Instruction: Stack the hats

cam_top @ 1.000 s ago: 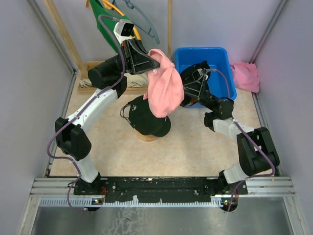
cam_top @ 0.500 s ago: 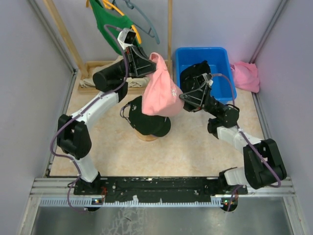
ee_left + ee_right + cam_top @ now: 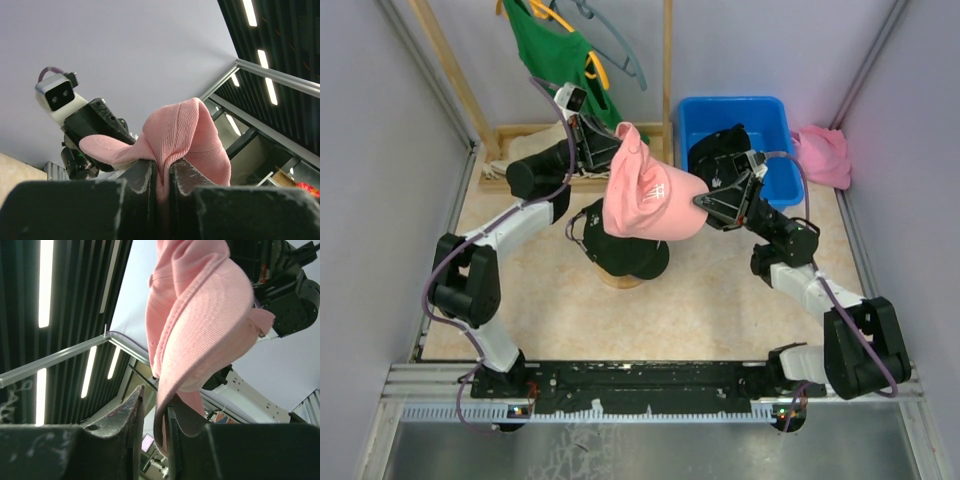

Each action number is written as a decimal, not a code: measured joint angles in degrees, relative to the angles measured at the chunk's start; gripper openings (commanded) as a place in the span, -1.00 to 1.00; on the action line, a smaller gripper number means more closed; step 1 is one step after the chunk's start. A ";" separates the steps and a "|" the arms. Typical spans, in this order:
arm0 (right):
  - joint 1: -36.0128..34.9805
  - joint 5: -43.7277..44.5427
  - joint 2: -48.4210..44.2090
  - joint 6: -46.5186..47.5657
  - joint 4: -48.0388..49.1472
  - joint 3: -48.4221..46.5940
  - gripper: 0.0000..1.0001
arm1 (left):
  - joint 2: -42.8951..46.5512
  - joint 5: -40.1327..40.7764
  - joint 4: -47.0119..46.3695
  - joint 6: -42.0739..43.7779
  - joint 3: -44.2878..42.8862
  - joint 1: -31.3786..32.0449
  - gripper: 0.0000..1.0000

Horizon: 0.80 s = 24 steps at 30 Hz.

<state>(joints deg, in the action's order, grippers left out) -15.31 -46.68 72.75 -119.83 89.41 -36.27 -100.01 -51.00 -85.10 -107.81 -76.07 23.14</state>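
A pink hat point(image 3: 645, 200) hangs in the air between both grippers, above a black hat point(image 3: 620, 255) that rests on a round wooden stand. My left gripper point(image 3: 617, 148) is shut on a fold of the pink hat's crown point(image 3: 185, 130), the fabric pinched between its fingers point(image 3: 162, 172). At the hat's right side, my right gripper point(image 3: 704, 203) has its jaws drawn narrow around the curved brim point(image 3: 200, 315), which runs down between the fingers point(image 3: 155, 415). Another black hat point(image 3: 720, 145) lies in the blue bin.
The blue bin point(image 3: 735, 103) stands at the back right, with a bright pink cloth point(image 3: 825, 155) beside it. A green shirt point(image 3: 555, 40) hangs on a wooden rack point(image 3: 666, 60) at the back. Grey walls enclose the table on both sides.
The left arm has lowered the pink hat and tipped it level. The right gripper rose to the brim and its jaws narrowed around it.
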 measured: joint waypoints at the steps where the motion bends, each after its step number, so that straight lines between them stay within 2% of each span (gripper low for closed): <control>1: 0.07 -0.02 -0.04 -0.04 0.00 0.07 -0.52 | 0.15 0.07 -0.02 0.24 1.01 -0.13 -1.00; 6: 0.11 -0.74 -0.35 0.07 0.00 1.60 -1.00 | 0.17 0.26 0.26 1.20 2.95 -0.31 -1.00; 11: 0.13 -1.42 -0.52 0.00 -0.11 2.14 -1.00 | 0.15 -0.24 1.60 2.23 2.36 -0.48 -0.96; 14: 0.13 -1.40 -0.68 0.02 -0.28 2.14 -1.00 | 0.15 -1.31 2.64 3.10 1.55 -1.14 -0.79; 16: 0.59 -1.36 -0.70 0.04 -0.50 2.12 -1.00 | 0.17 -2.45 3.17 3.50 1.90 -2.23 -0.54; 19: 2.12 -2.36 -0.70 0.02 -2.67 1.81 -1.00 | 1.86 -4.15 4.31 4.09 6.69 -4.90 -0.43; 21: 3.98 -4.09 -0.90 0.02 -4.17 0.59 -1.00 | 4.61 -4.33 6.08 4.94 12.70 -8.76 -0.22; 24: 5.64 -5.84 -0.92 0.02 -5.68 -2.97 -1.00 | 10.10 -4.04 10.60 7.54 20.06 -15.06 -0.08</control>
<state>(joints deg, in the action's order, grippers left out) -9.67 -52.51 71.83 -119.81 83.72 -39.24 -89.91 -55.05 -74.50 -100.27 -56.01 8.08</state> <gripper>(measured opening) 0.031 0.389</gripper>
